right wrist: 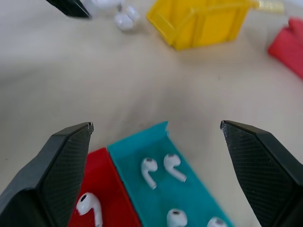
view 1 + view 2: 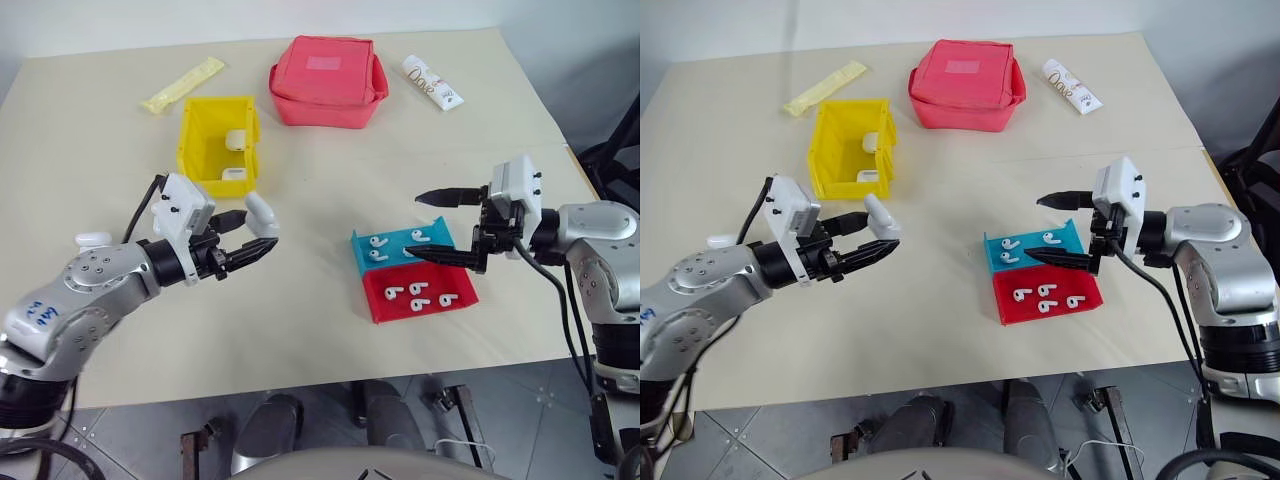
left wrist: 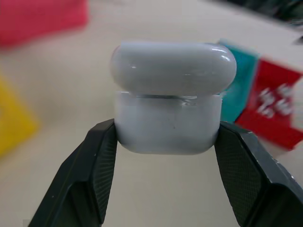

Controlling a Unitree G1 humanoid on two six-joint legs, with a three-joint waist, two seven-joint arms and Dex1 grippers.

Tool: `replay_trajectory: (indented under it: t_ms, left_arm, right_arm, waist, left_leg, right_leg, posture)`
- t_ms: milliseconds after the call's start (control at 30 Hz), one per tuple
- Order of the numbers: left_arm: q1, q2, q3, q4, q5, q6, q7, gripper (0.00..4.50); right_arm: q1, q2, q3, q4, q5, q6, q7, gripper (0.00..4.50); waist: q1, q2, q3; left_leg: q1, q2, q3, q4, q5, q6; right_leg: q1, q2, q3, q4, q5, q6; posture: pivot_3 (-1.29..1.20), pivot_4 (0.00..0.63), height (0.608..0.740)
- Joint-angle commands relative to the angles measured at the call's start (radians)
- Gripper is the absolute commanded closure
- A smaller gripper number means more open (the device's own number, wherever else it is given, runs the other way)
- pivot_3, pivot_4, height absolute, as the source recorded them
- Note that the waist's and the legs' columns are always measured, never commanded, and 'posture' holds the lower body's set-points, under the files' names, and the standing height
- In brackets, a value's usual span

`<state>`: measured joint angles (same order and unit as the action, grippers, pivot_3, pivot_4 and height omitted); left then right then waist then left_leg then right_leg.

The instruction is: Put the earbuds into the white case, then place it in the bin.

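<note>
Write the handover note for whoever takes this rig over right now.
Left gripper: shut on a white case, held above the table, lid open.
Right gripper: open, empty, over the blue tray and red tray.
Earbuds: all loose in those two trays.
Bin: yellow, at the table's far left, already holding two cases.
Done: case picked up.
Left: put earbuds into the case, then place it in the bin.

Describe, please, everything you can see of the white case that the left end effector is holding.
The white case is small, glossy, rounded-rectangular plastic, with a seam between lid and body; the lid looks open. It is held above the table, the left end effector clamping its lower body between two black fingers, one on each side. It sits between the yellow bin and the trays.
</note>
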<state>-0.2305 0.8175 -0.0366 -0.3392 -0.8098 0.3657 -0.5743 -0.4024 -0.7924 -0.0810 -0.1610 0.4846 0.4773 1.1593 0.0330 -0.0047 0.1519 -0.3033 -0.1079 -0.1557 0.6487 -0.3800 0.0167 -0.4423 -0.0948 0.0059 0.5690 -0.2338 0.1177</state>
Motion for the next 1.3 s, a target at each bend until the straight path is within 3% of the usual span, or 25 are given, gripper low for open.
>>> replay_trajectory:
  t_ms: [33,233,400,500,567,633,933,1300]
  left_arm:
    - [-0.025,-0.154,-0.004,0.12,0.09,-0.273,-0.231,1.76]
    - [-0.04,-0.326,-0.062,0.328,0.19,-0.484,-0.529,1.76]
    - [-0.082,-0.398,-0.057,0.433,0.224,-0.545,-0.627,1.76]
    - [-0.112,-0.444,-0.04,0.481,0.233,-0.575,-0.641,1.76]
    - [-0.116,-0.464,-0.04,0.494,0.247,-0.593,-0.651,1.76]
    - [-0.11,-0.477,-0.039,0.492,0.257,-0.607,-0.655,1.76]
    - [-0.016,-0.486,-0.028,0.417,0.273,-0.629,-0.654,1.76]
    - [0.073,-0.49,-0.045,0.322,0.31,-0.628,-0.615,1.76]
  right_arm:
    - [0.079,-0.04,-0.086,-0.162,0.029,0.11,-0.115,0.0]
    - [0.299,-0.069,-0.231,-0.429,0.1,0.308,-0.266,0.0]
    - [0.495,-0.087,-0.357,-0.631,0.131,0.428,-0.353,0.0]
    - [0.565,-0.083,-0.411,-0.707,0.161,0.488,-0.395,0.53]
    - [0.587,-0.084,-0.432,-0.741,0.184,0.507,-0.411,1.16]
    - [0.599,-0.096,-0.439,-0.765,0.203,0.53,-0.421,1.8]
    - [0.546,-0.177,-0.382,-0.821,0.265,0.654,-0.497,1.8]
    - [0.385,-0.291,-0.21,-0.771,0.256,0.741,-0.55,1.8]
  waist:
    - [0.012,0.0,-0.001]
    - [0.034,-0.003,-0.003]
    - [0.047,-0.004,-0.003]
    - [0.051,-0.004,-0.004]
    - [0.051,-0.004,-0.004]
    - [0.05,-0.004,-0.004]
    - [0.051,-0.004,-0.004]
    - [0.051,-0.003,-0.003]
  left_leg:
    - [0.0,0.0,0.0,0.001,0.0,0.0]
    - [-0.002,0.0,0.0,0.005,0.0,0.002]
    - [-0.003,0.0,0.001,0.006,-0.001,0.003]
    - [-0.003,0.0,0.0,0.008,-0.001,0.003]
    - [-0.003,0.0,0.0,0.009,-0.002,0.004]
    - [-0.002,0.0,0.0,0.008,-0.002,0.005]
    - [-0.002,0.0,0.0,0.009,-0.003,0.006]
    - [0.0,0.0,0.0,0.01,-0.005,0.009]
  right_leg:
    - [0.0,0.0,0.0,-0.001,0.0,0.0]
    - [0.0,0.0,0.0,-0.004,0.003,0.001]
    - [0.0,0.0,0.0,-0.005,0.004,0.002]
    - [0.001,0.0,0.0,-0.005,0.005,0.003]
    - [0.002,0.001,0.0,-0.006,0.005,0.003]
    - [0.004,0.001,0.0,-0.008,0.005,0.004]
    - [0.005,0.001,0.0,-0.011,0.006,0.005]
    - [0.011,0.001,-0.001,-0.014,0.007,0.007]
  posture:
    - [0.0,0.15,0.74]
    - [0.0,0.15,0.74]
    - [0.0,0.15,0.74]
    - [0.0,0.15,0.74]
    - [0.0,0.15,0.74]
    - [0.0,0.15,0.74]
    - [0.0,0.15,0.74]
    - [0.0,0.15,0.74]
